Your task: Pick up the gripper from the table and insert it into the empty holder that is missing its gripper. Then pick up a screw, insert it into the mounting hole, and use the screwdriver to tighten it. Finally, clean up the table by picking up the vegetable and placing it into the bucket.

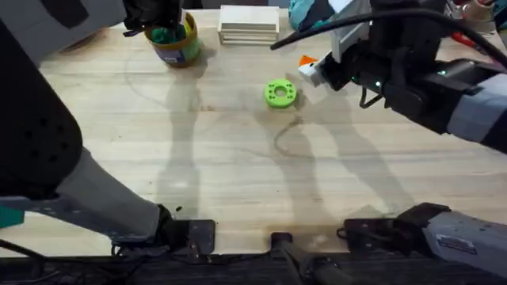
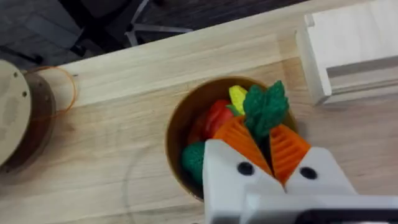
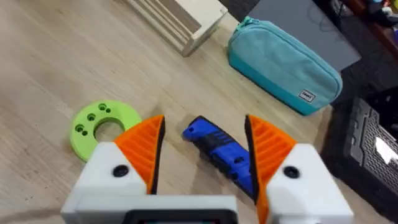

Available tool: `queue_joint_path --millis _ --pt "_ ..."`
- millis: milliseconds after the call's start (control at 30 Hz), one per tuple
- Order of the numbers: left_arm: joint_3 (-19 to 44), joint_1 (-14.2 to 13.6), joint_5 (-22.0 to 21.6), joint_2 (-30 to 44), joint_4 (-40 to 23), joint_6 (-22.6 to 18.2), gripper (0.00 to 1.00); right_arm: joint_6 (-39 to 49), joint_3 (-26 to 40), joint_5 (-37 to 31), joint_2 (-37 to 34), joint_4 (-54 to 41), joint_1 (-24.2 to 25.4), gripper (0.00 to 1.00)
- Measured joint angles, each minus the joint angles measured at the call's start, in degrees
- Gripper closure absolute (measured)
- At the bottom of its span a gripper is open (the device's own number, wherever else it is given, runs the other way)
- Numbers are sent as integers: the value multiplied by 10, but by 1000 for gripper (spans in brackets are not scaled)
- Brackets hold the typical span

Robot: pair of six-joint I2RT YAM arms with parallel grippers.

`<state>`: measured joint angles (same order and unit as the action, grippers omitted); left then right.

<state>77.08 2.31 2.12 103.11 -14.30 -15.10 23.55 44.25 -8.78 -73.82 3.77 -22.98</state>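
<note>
Wood-plank table [image 1: 238, 174], matte, pale grain. Cream slatted wooden box [image 1: 249, 24] at 12 o'clock of overhead, flat stacked boards. Teal fabric pouch [image 3: 283, 62] soft, zippered, near the box in right wrist view.

Bucket [image 1: 176, 41] at 11 o'clock: round tub, yellow-orange rim, toy foods inside. Left gripper [image 2: 268, 149] sits right over it, orange ribbed pads pinching the dark green leafy vegetable [image 2: 266, 109] above the bucket mouth.

Green ring [image 1: 280, 93], bright plastic, holed, approx 1 o'clock of table centre.

Right gripper [image 3: 205, 149] spread wide, nothing held; blue screwdriver [image 3: 221, 152] lies between its pads on the table, glossy cylinder w/ ridged grip.

Risks (judgement): veg is thin + leafy, could snag on a ribbed pad at release, or tip over the rim since tub looks already full. Right side: round screwdriver body may roll or skew if pads close off-centre.
</note>
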Motion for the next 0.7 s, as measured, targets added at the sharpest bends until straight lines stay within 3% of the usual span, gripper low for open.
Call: queue_joint_path --millis 167,333,400,500,567,600,700 --pt "0 5 -12 0 4 46 989 0 0 0 0 0 0 294" --pt "0 6 -29 0 4 63 989 0 0 0 0 0 0 293" --pt "0 6 -37 4 3 101 989 0 0 0 0 0 0 293" --pt "0 8 -41 17 7 116 972 0 0 0 0 0 0 294" --pt "0 8 -44 18 4 118 721 0 0 0 0 0 0 294" --pt "0 8 -47 19 4 122 647 0 0 0 0 0 0 294" --pt "0 10 -49 18 4 123 564 0 0 0 0 0 0 294"
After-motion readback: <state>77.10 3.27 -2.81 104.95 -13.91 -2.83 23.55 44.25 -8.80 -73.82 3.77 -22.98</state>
